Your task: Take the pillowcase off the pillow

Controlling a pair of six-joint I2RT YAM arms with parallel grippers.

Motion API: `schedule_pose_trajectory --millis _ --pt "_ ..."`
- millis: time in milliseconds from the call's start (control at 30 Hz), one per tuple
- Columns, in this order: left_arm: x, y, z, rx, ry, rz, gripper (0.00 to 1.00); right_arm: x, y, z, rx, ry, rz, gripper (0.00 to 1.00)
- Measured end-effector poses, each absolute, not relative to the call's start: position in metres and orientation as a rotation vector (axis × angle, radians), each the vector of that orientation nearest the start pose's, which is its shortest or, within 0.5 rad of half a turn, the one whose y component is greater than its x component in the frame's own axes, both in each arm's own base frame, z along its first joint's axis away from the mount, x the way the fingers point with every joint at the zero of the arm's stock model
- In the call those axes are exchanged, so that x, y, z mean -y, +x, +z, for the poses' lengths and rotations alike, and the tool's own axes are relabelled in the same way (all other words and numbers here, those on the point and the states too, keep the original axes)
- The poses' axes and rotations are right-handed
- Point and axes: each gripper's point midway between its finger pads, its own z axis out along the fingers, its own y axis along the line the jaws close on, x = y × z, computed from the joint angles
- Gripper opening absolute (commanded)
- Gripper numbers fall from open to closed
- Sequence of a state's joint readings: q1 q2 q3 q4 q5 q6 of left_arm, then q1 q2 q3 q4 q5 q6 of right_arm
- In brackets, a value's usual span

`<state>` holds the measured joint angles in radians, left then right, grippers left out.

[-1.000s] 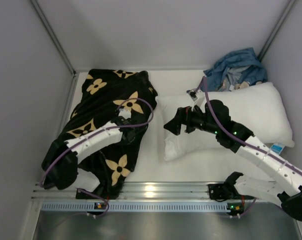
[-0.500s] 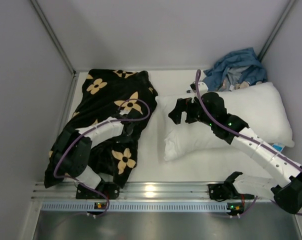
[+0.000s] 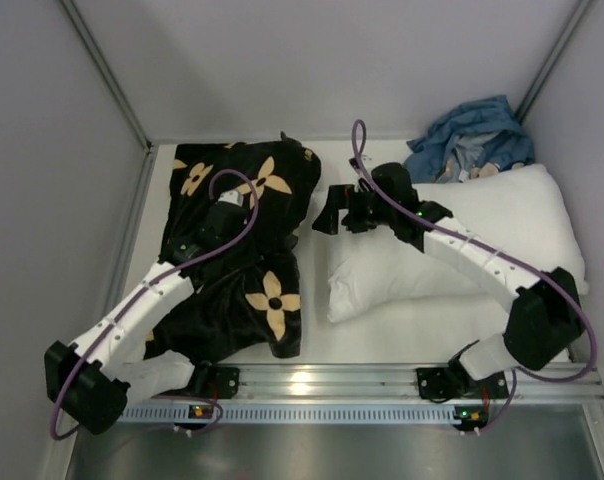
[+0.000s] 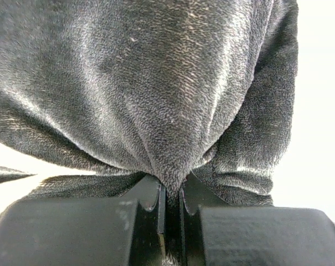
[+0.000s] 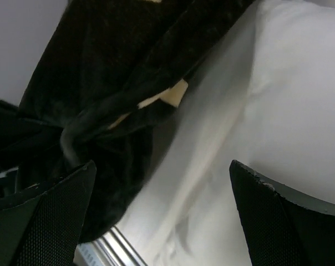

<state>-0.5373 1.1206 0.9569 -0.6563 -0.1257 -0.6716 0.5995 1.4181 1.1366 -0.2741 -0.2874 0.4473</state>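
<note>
The pillowcase (image 3: pixel 247 260), black with tan flower shapes, lies crumpled on the left of the table. My left gripper (image 3: pixel 220 217) sits on its upper middle. In the left wrist view the left gripper (image 4: pixel 171 188) is shut on a pinched fold of the black pillowcase (image 4: pixel 156 83). My right gripper (image 3: pixel 327 213) hovers open just right of the pillowcase's upper right edge. In the right wrist view the right gripper (image 5: pixel 162 166) has nothing between its fingers, with the pillowcase (image 5: pixel 95 94) on its left. The pillow is in view.
A plain white pillow (image 3: pixel 492 235) lies on the right, partly under the right arm, and fills the right of the right wrist view (image 5: pixel 289 83). A blue cloth bundle (image 3: pixel 472 140) sits in the back right corner. Walls close in three sides. A metal rail (image 3: pixel 302 385) runs along the front.
The left gripper shut on the pillowcase and moved toward the back, dragging the fabric up and bunching it. The right gripper travelled back and left toward the pillowcase's edge, staying open.
</note>
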Motion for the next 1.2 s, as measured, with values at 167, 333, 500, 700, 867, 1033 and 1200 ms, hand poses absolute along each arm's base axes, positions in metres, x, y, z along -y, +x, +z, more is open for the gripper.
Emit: schedule_pose_trajectory --millis 167,333,500,700,867,1033,1200 --pt "0.153 0.241 0.194 -2.354 -0.223 -0.497 0.0 -0.34 0.331 0.206 -2.254 -0.267 1.118 0.99" --pt "0.15 0.222 0.202 -2.361 -0.209 -0.537 0.0 -0.387 0.358 0.198 -2.248 -0.205 1.314 0.99" --pt "0.155 0.214 0.203 -2.385 -0.189 -0.59 0.0 -0.407 0.369 0.183 -2.261 -0.173 1.372 0.99" --pt "0.173 0.207 0.213 -2.382 -0.153 -0.737 0.0 -0.414 0.39 0.196 -2.194 -0.206 1.281 0.05" --pt "0.192 0.2 0.237 -2.356 -0.083 -0.892 0.0 -0.405 0.384 0.229 -2.096 -0.248 1.201 0.0" --pt "0.218 0.201 0.286 -2.249 0.021 -1.084 0.0 -0.388 0.381 0.312 -1.879 -0.315 1.132 0.0" --pt "0.226 0.207 0.341 -2.072 0.066 -1.167 0.0 -0.394 0.377 0.406 -1.663 -0.402 1.127 0.0"
